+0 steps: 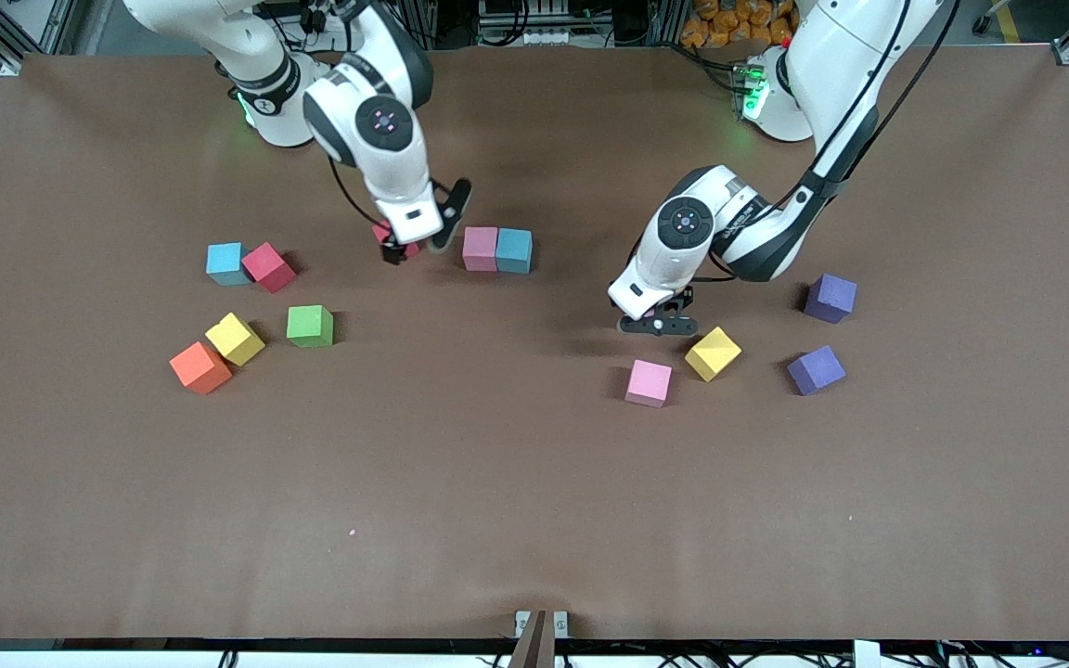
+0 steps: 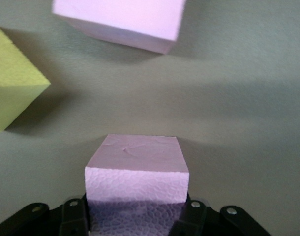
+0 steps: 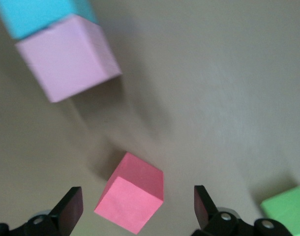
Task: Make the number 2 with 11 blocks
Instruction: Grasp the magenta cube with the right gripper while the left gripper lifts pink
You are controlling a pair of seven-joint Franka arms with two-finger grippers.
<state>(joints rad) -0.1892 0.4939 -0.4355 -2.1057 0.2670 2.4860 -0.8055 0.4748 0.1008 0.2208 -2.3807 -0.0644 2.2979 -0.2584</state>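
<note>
Blocks, nearest first:
- Pink block (image 1: 649, 383): on the table, with the yellow block (image 1: 713, 353) at its 2 o'clock
- Orange block (image 1: 199, 367): toward the right arm's end
- Left gripper (image 1: 657, 325): jaws closed on the held pink cube (image 2: 136, 172), at 12 o'clock of the pink block
- Pink-and-blue pair (image 1: 496, 250): touching, side by side
- Right gripper (image 1: 414, 243): jaws wide, well above the crimson block (image 3: 130, 196), at 9 o'clock of the pair

The right gripper (image 1: 414, 243) and its wrist hide most of a crimson block (image 1: 402, 243) in the front view, the left gripper (image 1: 657, 322) covers nearly all of a pink block (image 2: 137, 174) there, and the right wrist view is motion-blurred, cropping a green block (image 3: 287, 210).
</note>
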